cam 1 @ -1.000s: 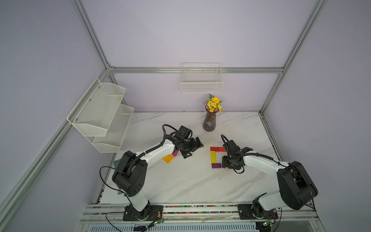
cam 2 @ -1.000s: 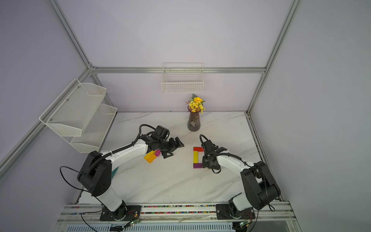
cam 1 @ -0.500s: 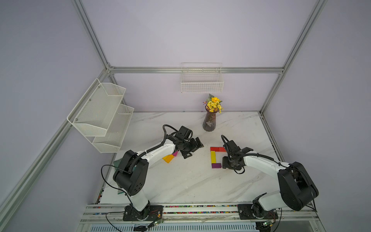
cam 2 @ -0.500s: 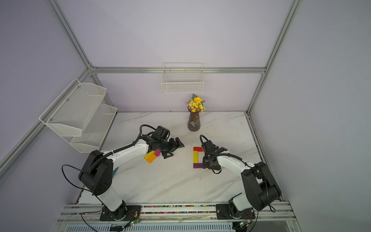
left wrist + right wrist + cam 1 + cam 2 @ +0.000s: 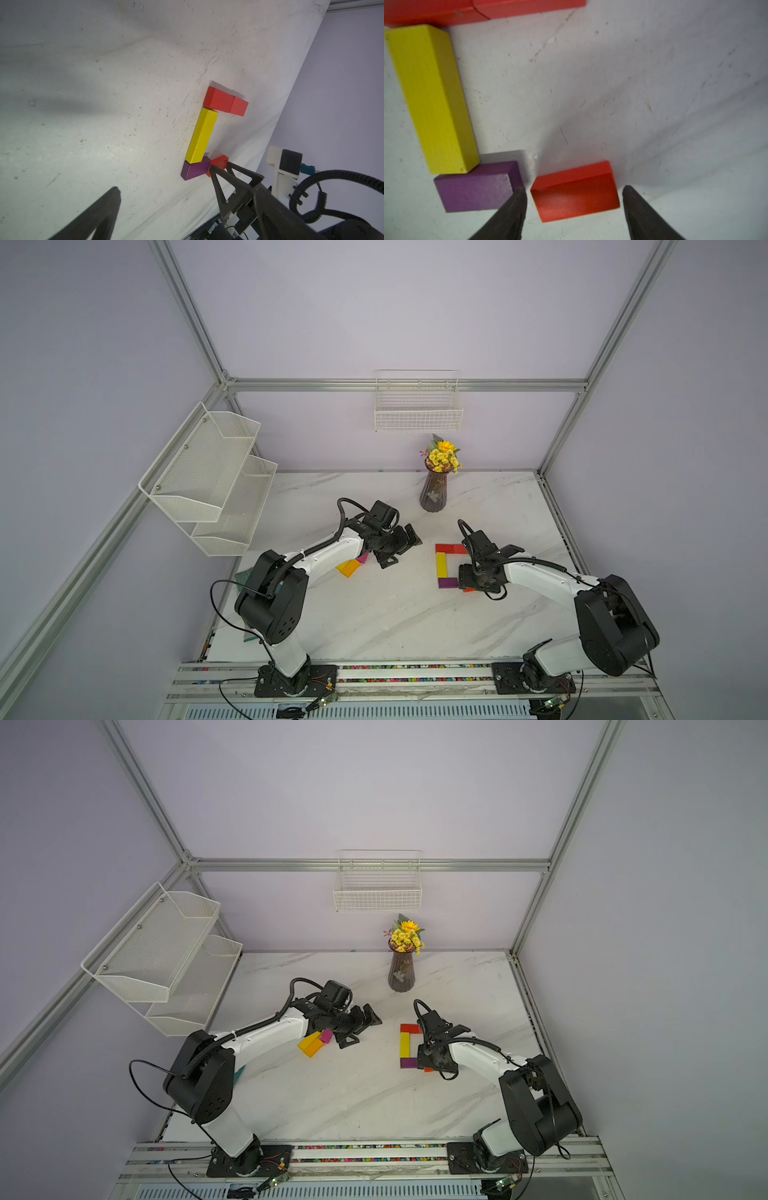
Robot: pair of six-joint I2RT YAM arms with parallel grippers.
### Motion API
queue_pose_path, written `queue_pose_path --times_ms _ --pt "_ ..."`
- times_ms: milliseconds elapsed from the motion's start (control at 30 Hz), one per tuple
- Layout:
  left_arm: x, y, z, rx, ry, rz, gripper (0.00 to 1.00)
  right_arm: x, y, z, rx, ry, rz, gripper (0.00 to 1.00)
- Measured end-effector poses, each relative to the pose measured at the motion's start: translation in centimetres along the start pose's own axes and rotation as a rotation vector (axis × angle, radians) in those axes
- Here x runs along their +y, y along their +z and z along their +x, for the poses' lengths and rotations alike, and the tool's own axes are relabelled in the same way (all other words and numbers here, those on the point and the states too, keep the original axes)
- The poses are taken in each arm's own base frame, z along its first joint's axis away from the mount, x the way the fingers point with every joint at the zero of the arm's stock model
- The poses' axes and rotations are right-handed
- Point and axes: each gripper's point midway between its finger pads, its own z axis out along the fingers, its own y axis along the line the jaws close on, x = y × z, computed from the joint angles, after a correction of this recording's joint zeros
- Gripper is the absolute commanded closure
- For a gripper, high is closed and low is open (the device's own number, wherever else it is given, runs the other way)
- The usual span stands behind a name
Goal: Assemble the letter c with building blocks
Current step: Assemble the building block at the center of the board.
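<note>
Jaws parted, the right gripper straddles an orange-red block lying flat as the C's lower arm, a sliver off the purple block at the foot of the long yellow block; two red blocks cap it. Closing that gap, then lifting clear without dragging, seems next. The left gripper, wide open and empty, hovers by spare blocks; a flower vase stands well apart, obstructing nothing.

In both top views the right gripper hides most of the orange-red block, and the left arm part of the spare blocks. The right wrist view crops the red blocks.
</note>
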Motion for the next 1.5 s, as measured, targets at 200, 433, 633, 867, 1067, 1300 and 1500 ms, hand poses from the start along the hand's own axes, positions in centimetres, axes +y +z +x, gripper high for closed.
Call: queue_pose_path --times_ms 200,433,633,867,1067,1300,1500 --pt "-0.1 0.1 0.2 0.002 -0.002 0.002 0.0 0.3 -0.4 -0.5 0.003 0.035 -0.033 0.1" --pt "-0.7 0.3 -0.1 0.001 0.003 0.01 0.0 1.0 -2.1 -1.6 -0.014 0.125 -0.136 0.08" --pt "-1.3 0.4 0.0 0.005 0.01 0.019 0.0 1.5 -3.9 -2.2 -0.027 0.195 -0.229 0.08" --pt "-1.7 0.6 0.3 0.007 0.007 0.031 0.0 2.3 -5.5 -1.1 -0.014 0.247 -0.339 0.11" --pt "-1.3 0.9 0.4 0.008 -0.011 0.032 0.0 2.0 -4.9 2.1 0.058 0.283 -0.384 0.13" --pt "-1.3 1.0 0.4 0.009 -0.012 0.034 0.0 1.5 -3.1 4.9 0.13 0.336 -0.396 0.13" --pt "-1.3 1.0 0.4 0.009 -0.012 0.035 0.0 1.9 -2.5 4.8 0.125 0.366 -0.422 0.14"
